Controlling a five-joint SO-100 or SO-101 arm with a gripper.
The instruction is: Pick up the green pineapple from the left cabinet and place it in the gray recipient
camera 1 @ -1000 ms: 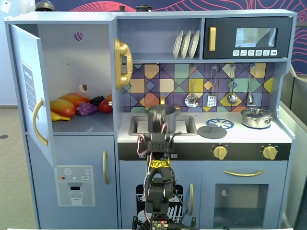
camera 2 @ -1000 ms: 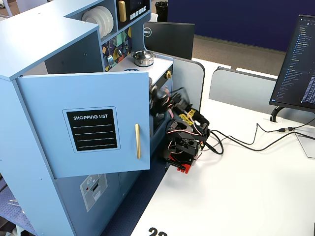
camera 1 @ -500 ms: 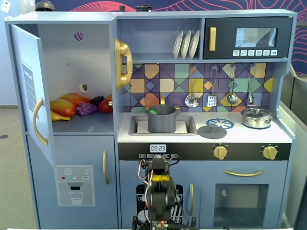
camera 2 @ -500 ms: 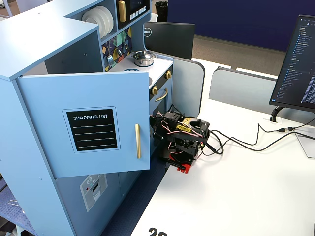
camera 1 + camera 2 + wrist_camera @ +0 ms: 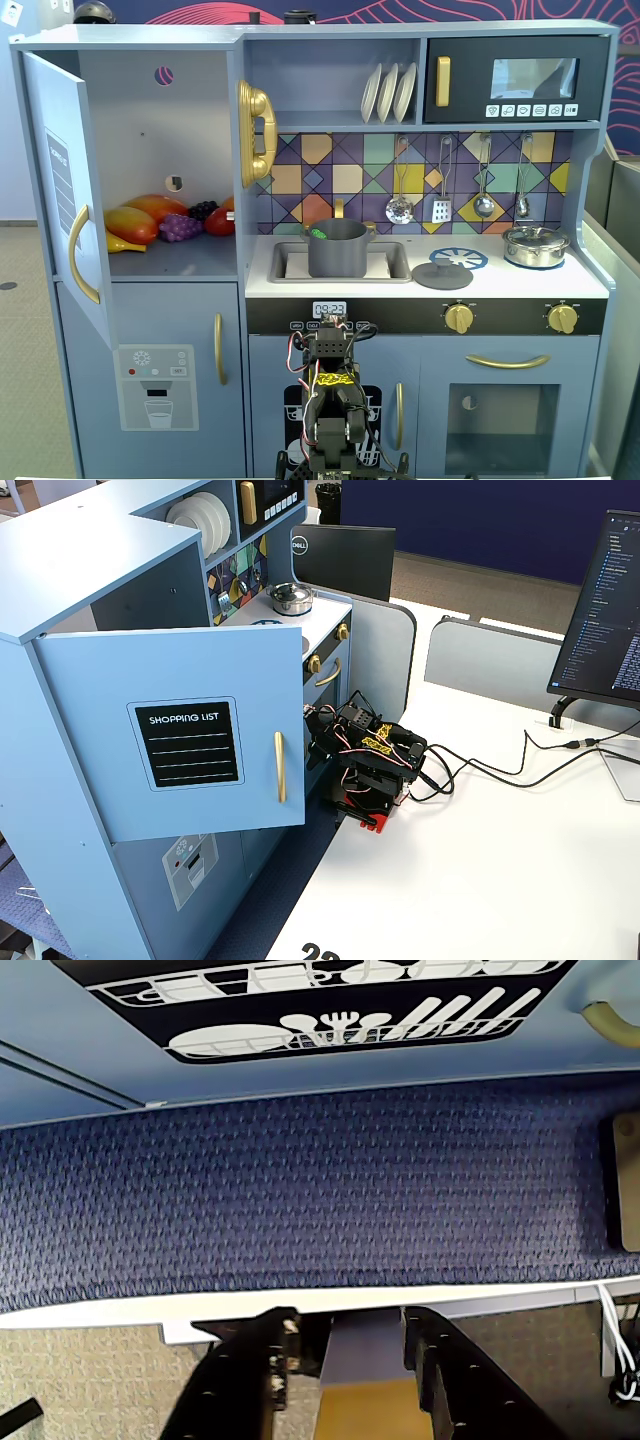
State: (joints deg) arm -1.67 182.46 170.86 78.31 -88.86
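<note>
The gray recipient [image 5: 337, 255] stands in the sink of the toy kitchen. A small bright green piece, the green pineapple [image 5: 318, 233], shows just inside its rim at the left. The left cabinet [image 5: 150, 120] has its door [image 5: 55, 180] swung open; no green fruit shows on its shelf. My arm [image 5: 330, 390] is folded low in front of the kitchen, far below both; it also shows in a fixed view [image 5: 372, 760]. In the wrist view my gripper [image 5: 350, 1315] points down at the blue carpet [image 5: 300, 1190], jaws apart with nothing between them.
Orange-yellow mangoes [image 5: 135, 222], a purple grape bunch [image 5: 180, 228] and a red fruit [image 5: 220, 222] lie on the cabinet shelf. A flat gray lid [image 5: 442, 274] and a shiny silver pot [image 5: 535, 245] sit on the stove. A monitor [image 5: 600, 610] and cables [image 5: 500, 765] are on the white table.
</note>
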